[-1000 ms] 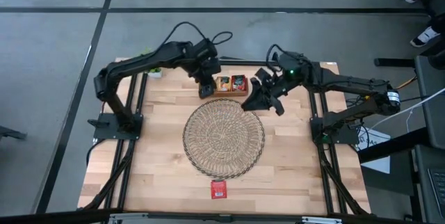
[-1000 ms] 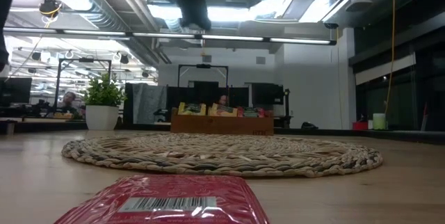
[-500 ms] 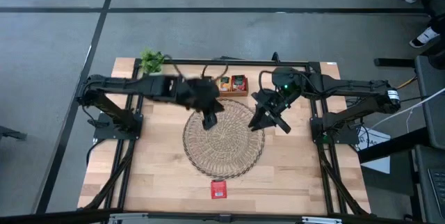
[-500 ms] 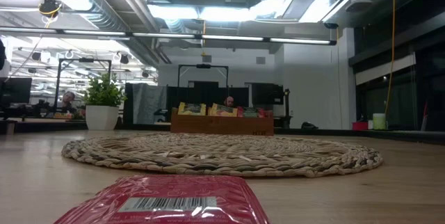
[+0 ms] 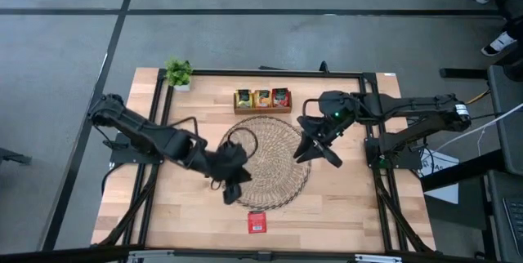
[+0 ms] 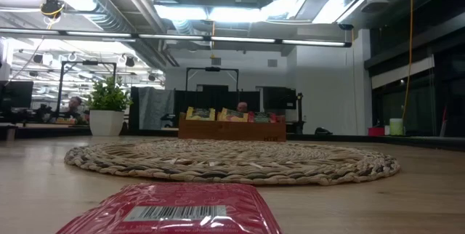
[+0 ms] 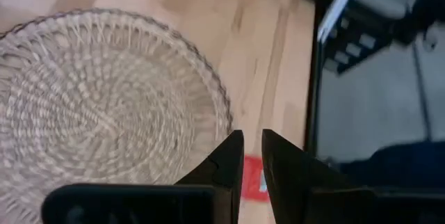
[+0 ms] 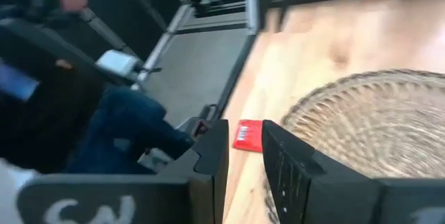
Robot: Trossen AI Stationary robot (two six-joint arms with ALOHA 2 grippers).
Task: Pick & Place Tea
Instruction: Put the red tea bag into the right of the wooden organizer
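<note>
Both pincers over the mat, red tea sachet loose near the front tabletop edge

We judge the left pincer (image 5: 230, 188), jaws narrow and empty, nearest the red sachet (image 5: 257, 222); flat foil may skid off the tabletop (image 5: 343, 206) if nudged. Right pincer (image 5: 309, 150), slightly parted, empty, hangs over the wicker mat (image 5: 270, 169); arms could clash. More sachets sit in the box (image 5: 262, 100)

Grey floor (image 5: 65, 91) crossed by dark seams fills the upper part and left side of the high view. In the low view, an open ceiling with silver ducts (image 6: 94, 1) and bright strip lights (image 6: 240, 41) spans the top; a white wall (image 6: 327, 89) stands centre-right, with office desks (image 6: 43, 125) at far left.
</note>
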